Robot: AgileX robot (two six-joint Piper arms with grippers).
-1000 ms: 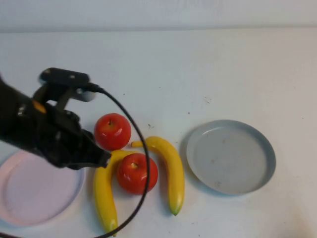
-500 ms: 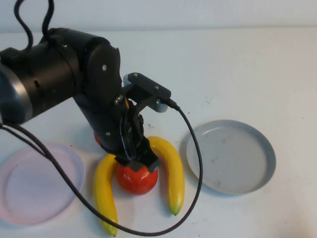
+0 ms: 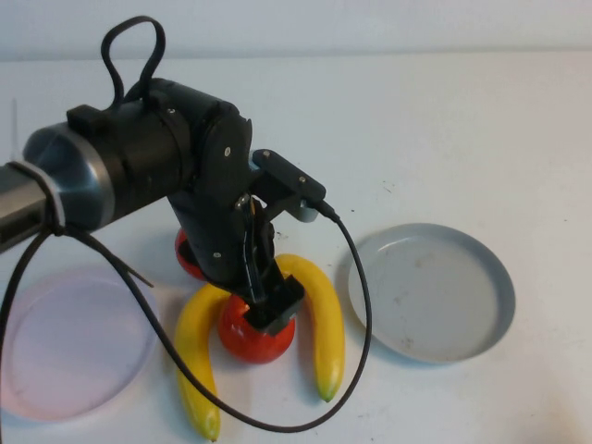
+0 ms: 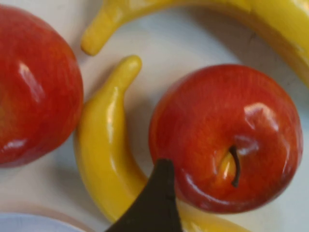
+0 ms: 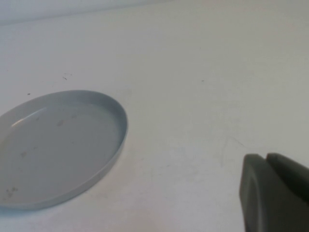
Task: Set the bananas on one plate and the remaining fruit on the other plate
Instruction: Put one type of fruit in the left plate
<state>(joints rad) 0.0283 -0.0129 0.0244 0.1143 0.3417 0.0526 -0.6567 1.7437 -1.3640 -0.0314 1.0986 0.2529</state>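
— Over the near apple (image 3: pixel 252 338), what are the left gripper's (image 3: pixel 270 314) fingers doing?

— They are spread wide open. In the high view the gripper's black body sits right on top of the apple and hides the tips. In the left wrist view a single dark finger (image 4: pixel 153 203) pokes in, its tip just beside the apple (image 4: pixel 227 137) on the side facing the banana (image 4: pixel 108 145). Nothing is gripped.

— And the arm's pose?

— The left arm (image 3: pixel 139 176) reaches in from nine o'clock, bends at a thick black joint and points steeply down at the fruit cluster. A black cable (image 3: pixel 356 305) loops from the wrist round toward five o'clock.

— Where does the fruit lie?

— The second apple (image 3: pixel 190 259) peeks out at eleven o'clock of the first, mostly hidden by the arm. One banana (image 3: pixel 192 365) curves along the near apple's nine o'clock side, the other banana (image 3: pixel 319 324) along its three o'clock side; both seem to touch or nearly touch it. All four rest on the white table (image 3: pixel 444 120).

— The plates?

— The pale pink plate (image 3: pixel 65 342) sits at nine o'clock of the fruit, the grey-blue plate (image 3: pixel 430 291) at three o'clock, both bare.

— And the right gripper (image 5: pixel 275 193)?

— Only the right wrist view shows it: dark fingers (image 5: pixel 256 193) pressed together, holding nothing, above bare table near the grey-blue plate (image 5: pixel 58 145).
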